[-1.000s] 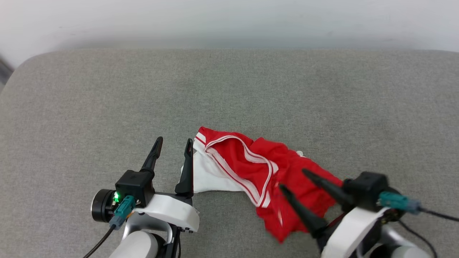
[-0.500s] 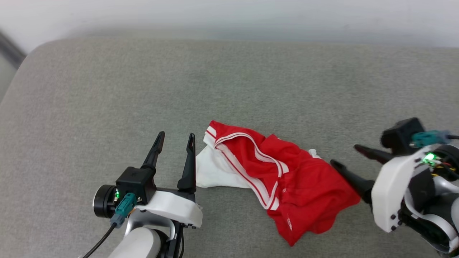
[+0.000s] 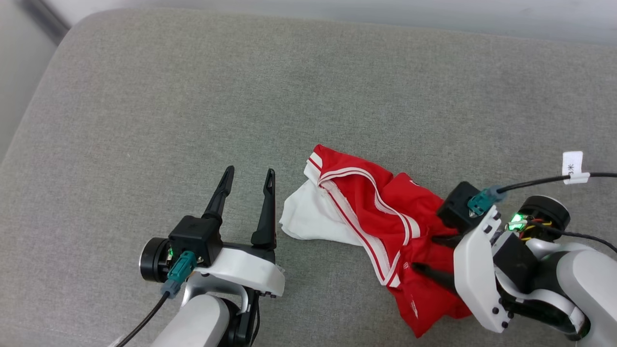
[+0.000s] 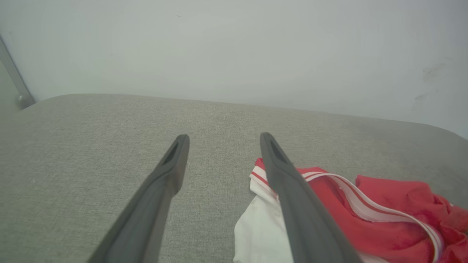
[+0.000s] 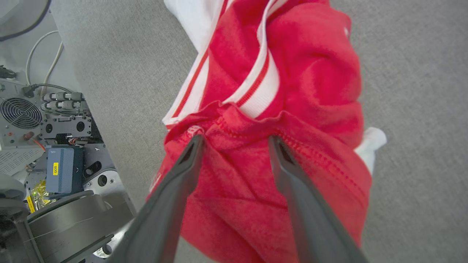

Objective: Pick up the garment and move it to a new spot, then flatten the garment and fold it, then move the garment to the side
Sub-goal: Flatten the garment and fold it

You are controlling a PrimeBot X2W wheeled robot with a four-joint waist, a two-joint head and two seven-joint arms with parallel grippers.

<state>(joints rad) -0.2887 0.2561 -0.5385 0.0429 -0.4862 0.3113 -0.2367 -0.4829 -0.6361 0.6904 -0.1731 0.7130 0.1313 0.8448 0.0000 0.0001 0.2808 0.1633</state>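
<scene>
The garment (image 3: 381, 226) lies crumpled on the grey cushion: red fabric, a white sleeve at its left and white-and-red striped trim. Its number print is hidden in the folds. My right gripper (image 3: 425, 253) points left onto the garment's right part. In the right wrist view this gripper (image 5: 236, 138) stands open, its tips pressed on the garment (image 5: 310, 73) with a ridge of red cloth between them. My left gripper (image 3: 249, 170) rests open just left of the white sleeve. In the left wrist view the left gripper (image 4: 223, 136) holds nothing, and the garment (image 4: 365, 226) lies beside its right finger.
The grey cushion (image 3: 193, 96) stretches far and left of the garment, its rounded left edge dropping to the floor. A pale wall (image 4: 234, 47) stands behind it. A tagged cable (image 3: 572, 168) runs from my right wrist. The robot's base electronics (image 5: 44, 128) sit beside the cushion's near edge.
The head camera has shifted. My right gripper swung out to the right of the garment, then came back down onto its red part, fingers pointing left. The left gripper kept its place.
</scene>
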